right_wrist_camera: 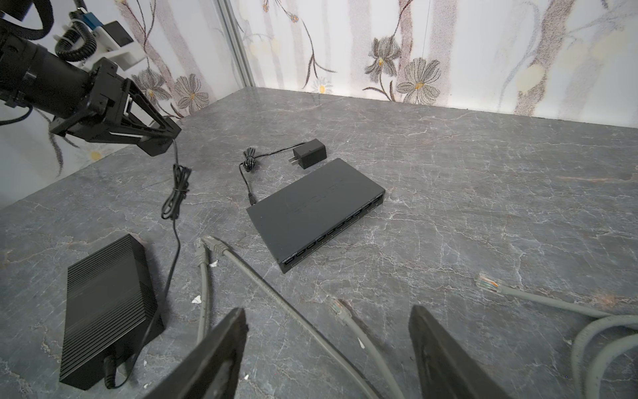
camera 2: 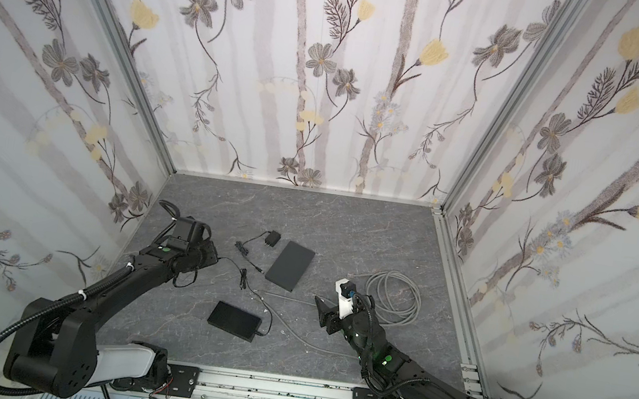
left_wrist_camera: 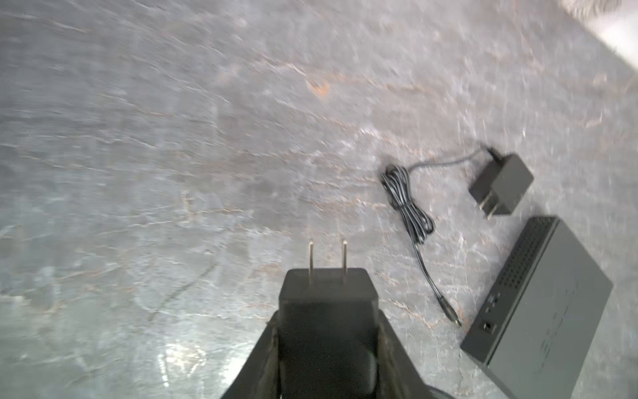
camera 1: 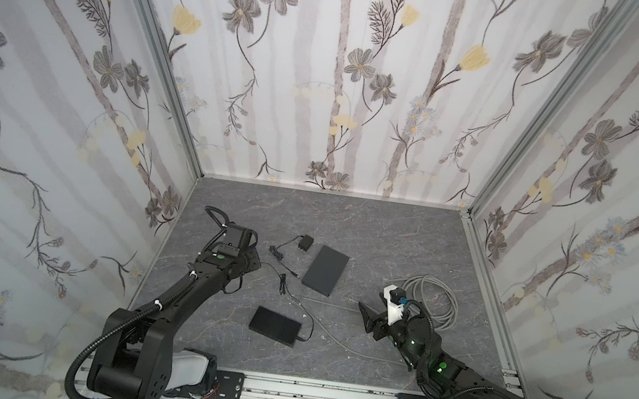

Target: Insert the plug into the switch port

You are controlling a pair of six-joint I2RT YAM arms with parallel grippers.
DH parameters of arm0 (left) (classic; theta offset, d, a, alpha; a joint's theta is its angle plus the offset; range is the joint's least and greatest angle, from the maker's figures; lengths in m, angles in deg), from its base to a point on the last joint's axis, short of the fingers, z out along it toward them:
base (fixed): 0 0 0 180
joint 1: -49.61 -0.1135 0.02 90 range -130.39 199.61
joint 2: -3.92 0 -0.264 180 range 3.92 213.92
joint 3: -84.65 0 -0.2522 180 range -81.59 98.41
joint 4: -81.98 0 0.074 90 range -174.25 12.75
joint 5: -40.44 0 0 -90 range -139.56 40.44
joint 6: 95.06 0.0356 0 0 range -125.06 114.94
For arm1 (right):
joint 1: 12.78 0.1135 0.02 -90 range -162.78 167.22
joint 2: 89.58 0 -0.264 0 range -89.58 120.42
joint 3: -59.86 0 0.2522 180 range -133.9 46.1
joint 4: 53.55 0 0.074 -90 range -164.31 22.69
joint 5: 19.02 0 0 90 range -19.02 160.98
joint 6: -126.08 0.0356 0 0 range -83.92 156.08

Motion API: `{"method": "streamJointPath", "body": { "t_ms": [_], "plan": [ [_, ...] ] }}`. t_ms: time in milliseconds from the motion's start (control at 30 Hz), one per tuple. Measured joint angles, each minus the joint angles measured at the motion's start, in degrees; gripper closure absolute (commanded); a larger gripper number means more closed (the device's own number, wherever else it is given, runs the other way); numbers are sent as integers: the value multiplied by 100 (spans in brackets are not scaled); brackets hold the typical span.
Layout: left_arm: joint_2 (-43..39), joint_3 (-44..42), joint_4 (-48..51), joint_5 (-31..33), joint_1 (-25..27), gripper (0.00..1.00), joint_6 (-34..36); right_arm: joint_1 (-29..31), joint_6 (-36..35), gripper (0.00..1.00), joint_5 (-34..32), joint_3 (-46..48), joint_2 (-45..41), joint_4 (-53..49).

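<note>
Left end effector (left_wrist_camera: 326, 321) is gripping a black adapter (left_wrist_camera: 324, 290), two prongs poking out front, up off the counter (left_wrist_camera: 138, 172). Its cord drops down to the small box (right_wrist_camera: 107, 307) and is plugged in there.

Right end effector (right_wrist_camera: 328, 314) is wide open with nothing in it. A grey cable's plug (right_wrist_camera: 340, 308) lies on the counter in the gap between its fingers as the wrist cam sees it, touching neither.

The switch (right_wrist_camera: 317, 210) sits further out, well apart from that plug, with its port row facing the right end effector. A second adapter (right_wrist_camera: 310, 152) lies just beside its far corner. That one's barrel plug (right_wrist_camera: 252, 199) is just off another corner, not inserted.

There's faint lettering on the switch top and a tiny label by the end port, both too blurry to read.
</note>
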Motion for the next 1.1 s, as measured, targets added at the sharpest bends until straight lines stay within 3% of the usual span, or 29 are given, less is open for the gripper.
{"method": "streamJointPath", "body": {
  "t_ms": [200, 433, 600, 800, 1100],
  "plan": [
    [-304, -90, -68, 55, -802, 65, -616, 0, 0, 25, 0, 2, -39, 0],
    [632, 654, -315, 42, -1390, 65, -992, 0, 0, 24, 2, 11, -61, -2],
    [885, 741, -367, 144, -1862, 62, -1161, 0, 0, 24, 4, 22, -90, 0],
    [1193, 925, -363, 426, -2070, 59, -1180, 0, -15, 24, 39, 20, -57, 0],
    [2776, 1661, -369, 212, -2208, 57, -1231, 0, -17, 23, 61, 20, -50, 0]
  ]
}}
